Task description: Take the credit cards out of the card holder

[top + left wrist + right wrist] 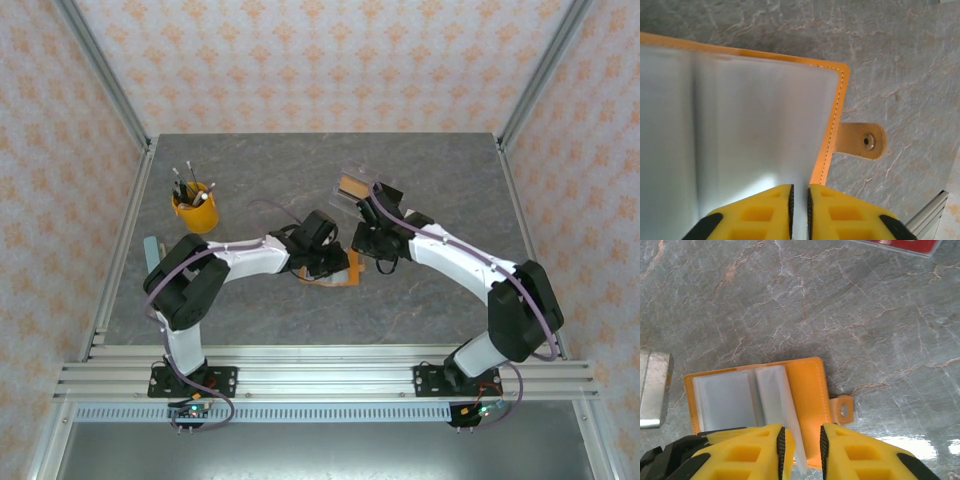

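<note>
While the card holder (807, 390) lies open and flat at mid-surface (790, 300), pale lining up, its tab clasp (844, 409) sticks out sideways off one orange edge. One clear leaf (782, 400) stands tilted up off the spread.

Right gripper (802, 435): directly over the holder's edge, jaws apart at a narrow-to-medium gap. The raised leaf runs into that gap, with no clamp on it visible.

Left gripper (800, 192): hard up against the lining near the clasp-side edge, jaws down to a thin slit. Can't tell if a leaf is pinched.

From above, the holder sits between the two grippers, mostly under the left one.

Clear tray (365, 188): just beyond, on the far side. Yellow cup (195, 210) of pens: well off to the far left.
</note>
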`<act>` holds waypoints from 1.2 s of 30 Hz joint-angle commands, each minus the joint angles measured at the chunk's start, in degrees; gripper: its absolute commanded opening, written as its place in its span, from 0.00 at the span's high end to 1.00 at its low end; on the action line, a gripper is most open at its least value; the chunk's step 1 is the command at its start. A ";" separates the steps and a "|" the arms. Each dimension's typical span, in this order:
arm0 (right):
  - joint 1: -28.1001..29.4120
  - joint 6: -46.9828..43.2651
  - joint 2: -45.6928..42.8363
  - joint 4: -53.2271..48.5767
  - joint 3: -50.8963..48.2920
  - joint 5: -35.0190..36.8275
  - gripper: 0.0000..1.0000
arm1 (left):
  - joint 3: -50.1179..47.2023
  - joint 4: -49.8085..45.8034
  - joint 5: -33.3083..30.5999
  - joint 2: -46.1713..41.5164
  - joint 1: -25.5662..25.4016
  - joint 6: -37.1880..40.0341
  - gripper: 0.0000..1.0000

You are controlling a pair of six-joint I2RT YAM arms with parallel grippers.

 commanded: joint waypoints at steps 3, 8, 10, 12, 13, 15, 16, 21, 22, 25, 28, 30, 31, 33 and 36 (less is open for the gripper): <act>-0.11 1.10 -1.14 -0.26 -1.01 0.79 0.73 | 4.64 -6.94 -1.05 -0.78 -0.01 3.72 0.64; -0.11 0.61 -0.57 -0.05 -0.31 -0.58 0.73 | 4.79 -9.43 -1.14 -2.67 1.25 5.52 0.57; -0.02 0.42 -0.59 0.18 -0.21 -1.13 0.73 | 4.11 -9.46 -0.80 -3.09 2.02 5.78 0.56; 0.28 0.33 -0.90 0.03 0.04 -1.06 0.73 | 3.31 -9.21 -0.60 -4.01 2.79 6.04 0.56; 0.46 0.23 -1.03 0.02 0.18 -0.90 0.73 | 3.11 -9.28 -0.46 -4.53 3.24 6.20 0.56; 0.96 -0.10 -1.36 -0.15 0.69 -0.66 0.72 | 2.52 -9.29 -0.18 -6.14 4.25 6.95 0.55; 1.24 -0.32 -1.34 -0.38 1.02 -0.54 0.72 | 2.30 -9.52 0.06 -6.84 4.83 7.47 0.55; 4.25 -1.92 0.06 -3.07 4.67 2.14 0.72 | -0.04 -11.05 -0.32 -11.00 8.40 8.63 0.51; 4.89 -2.21 0.60 -3.62 5.45 2.67 0.72 | -0.56 -11.72 -0.76 -11.42 8.94 8.88 0.50; 7.07 -2.76 3.29 -4.50 7.52 3.25 0.72 | -3.17 -12.52 -2.37 -12.41 10.84 8.00 0.49; 9.00 -2.72 6.95 -4.45 9.28 2.54 0.75 | -5.17 -12.93 -3.52 -12.44 12.14 6.86 0.49; 9.86 -2.59 9.75 -4.31 10.44 1.81 0.75 | -6.47 -12.41 -3.77 -12.49 12.39 6.43 0.49; 9.98 -2.31 10.95 -4.14 10.72 1.39 0.76 | -7.04 -11.88 -3.69 -12.50 12.41 6.20 0.50; 10.00 -1.50 13.43 -3.02 10.67 0.13 0.76 | -7.80 -10.99 -2.92 -12.14 12.39 5.80 0.52; 9.43 -0.27 16.67 -1.91 10.56 -1.92 0.77 | -8.41 -9.87 -1.57 -11.24 12.39 5.65 0.63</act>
